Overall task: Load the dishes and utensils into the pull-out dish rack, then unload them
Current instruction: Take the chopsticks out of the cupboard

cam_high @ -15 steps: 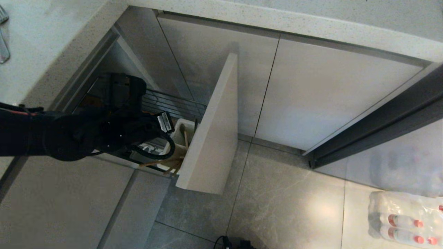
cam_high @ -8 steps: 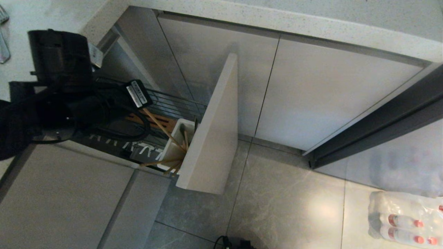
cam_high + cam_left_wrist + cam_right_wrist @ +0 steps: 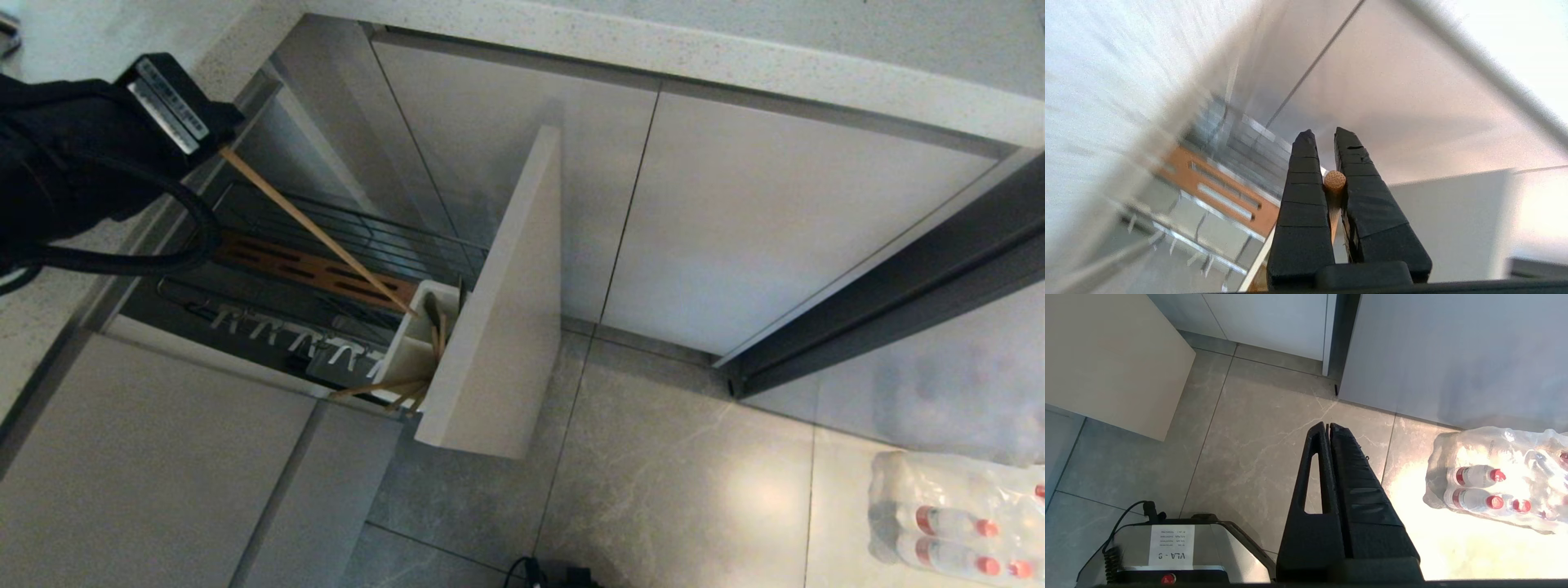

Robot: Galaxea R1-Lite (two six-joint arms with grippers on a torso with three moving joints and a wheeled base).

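The pull-out dish rack (image 3: 343,245) stands drawn out from under the counter, with a brown slotted strip (image 3: 314,269), white hooks and a white caddy (image 3: 412,347) behind its beige front panel (image 3: 498,327). My left gripper (image 3: 1323,136) is shut on the top end of one chopstick (image 3: 318,233). It slants from my raised left arm (image 3: 73,163) down to the caddy's mouth. Other chopsticks (image 3: 384,388) lean in the caddy. My right gripper (image 3: 1327,426) hangs shut and empty over the floor. The dishes are out of view.
The grey countertop (image 3: 653,49) runs along the back, with closed cabinet doors (image 3: 775,212) below it. A wrapped pack of bottles (image 3: 955,514) lies on the tiled floor at the right. My base (image 3: 1167,547) shows below the right gripper.
My left arm has risen up and to the left out of the rack, drawing one chopstick up from the caddy. The rack's inside is now uncovered.
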